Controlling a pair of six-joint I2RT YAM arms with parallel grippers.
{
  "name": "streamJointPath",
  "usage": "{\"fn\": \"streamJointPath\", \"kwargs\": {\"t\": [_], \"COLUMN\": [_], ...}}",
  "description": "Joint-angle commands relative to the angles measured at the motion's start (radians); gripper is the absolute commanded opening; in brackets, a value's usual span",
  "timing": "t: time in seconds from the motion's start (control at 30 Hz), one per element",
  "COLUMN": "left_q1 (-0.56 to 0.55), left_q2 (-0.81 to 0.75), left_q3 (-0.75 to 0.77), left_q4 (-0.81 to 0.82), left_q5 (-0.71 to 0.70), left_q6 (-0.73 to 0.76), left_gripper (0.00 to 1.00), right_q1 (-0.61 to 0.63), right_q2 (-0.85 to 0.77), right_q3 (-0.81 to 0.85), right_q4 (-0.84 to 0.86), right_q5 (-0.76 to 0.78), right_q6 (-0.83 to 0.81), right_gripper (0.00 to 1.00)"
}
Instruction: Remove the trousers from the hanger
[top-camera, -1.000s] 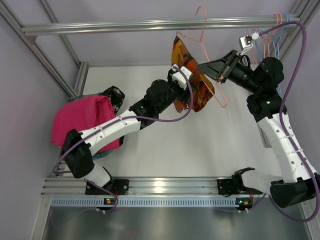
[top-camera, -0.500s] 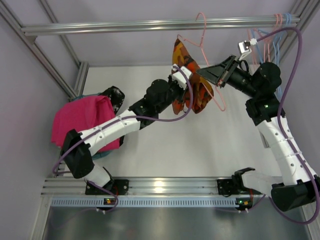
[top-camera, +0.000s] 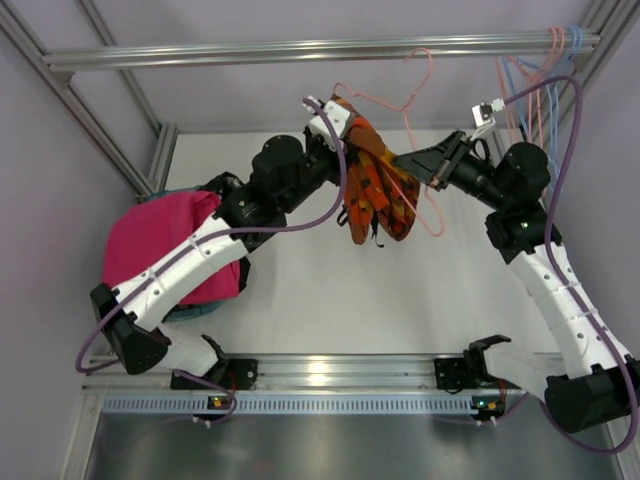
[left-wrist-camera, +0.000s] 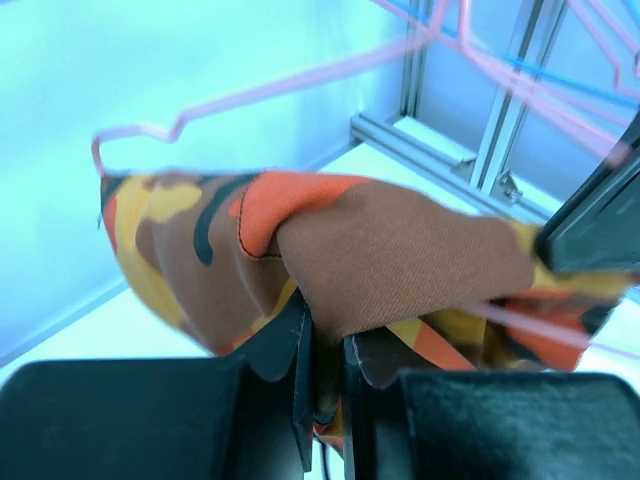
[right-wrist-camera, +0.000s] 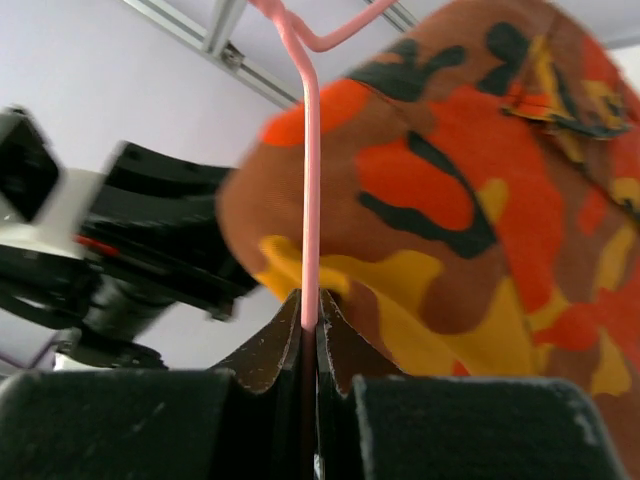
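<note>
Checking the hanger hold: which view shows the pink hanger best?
Top external: most of the pink hanger shows, hook included, right gripper shut on it. Right wrist shows one wire between its jaws; left wrist, blurred wire above the patterned trousers.

- From above, the fingertips of the left gripper (left-wrist-camera: 322, 340) are buried in the folds of the patterned trousers (top-camera: 378, 190), so the pinch can't be seen from there.
- Part of the hanger (right-wrist-camera: 311, 180) is lost under that cloth. From the right wrist, its wire runs off the top edge.
- The left arm (top-camera: 190, 265) covers part of the pink trousers (top-camera: 150, 245), and a teal cloth (top-camera: 192, 312) only peeks out beneath them.
- In the right wrist view, the left arm is a blur behind the cloth.
</note>
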Motion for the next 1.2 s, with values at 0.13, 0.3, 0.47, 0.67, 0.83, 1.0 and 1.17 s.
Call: {"fn": "streamJointPath", "kwargs": {"t": [0.13,0.3,0.47,0.67,0.83,1.0,1.17], "left_q1": [0.007,0.007,0.007,0.007,0.007,0.042,0.173], "left_q2": [-0.103,-0.094,-0.082,-0.069,-0.071,-0.105,-0.175], "left_q3": [0.237,0.330,0.419,0.507,0.545,0.533,0.476], "left_q4": [0.094,0.086,0.097,0.099,0.109,0.111,0.111], "left_q5": [0.025,0.000,-0.003,0.025,0.025,0.017,0.016], "left_q6": [-0.076,-0.062,-0.033,-0.083,-0.086,-0.062,-0.071], "left_gripper": [0.00,0.00,0.00,0.00,0.00,0.00,0.00], "right_q1": [0.006,0.007,0.006,0.006,0.007,0.012,0.014], "right_q2": [-0.021,-0.021,-0.022,-0.024,-0.037,-0.068,-0.099], "right_q3": [-0.088,-0.113,-0.142,-0.179,-0.185,-0.179,-0.156], "right_q4": [0.054,0.040,0.004,-0.029,-0.033,-0.089,-0.133], "right_q5": [0.054,0.067,0.086,0.098,0.090,0.077,0.064], "right_q6": [-0.076,-0.094,-0.140,-0.170,-0.191,-0.229,-0.294], "right_gripper": [0.00,0.00,0.00,0.00,0.00,0.00,0.00]}}
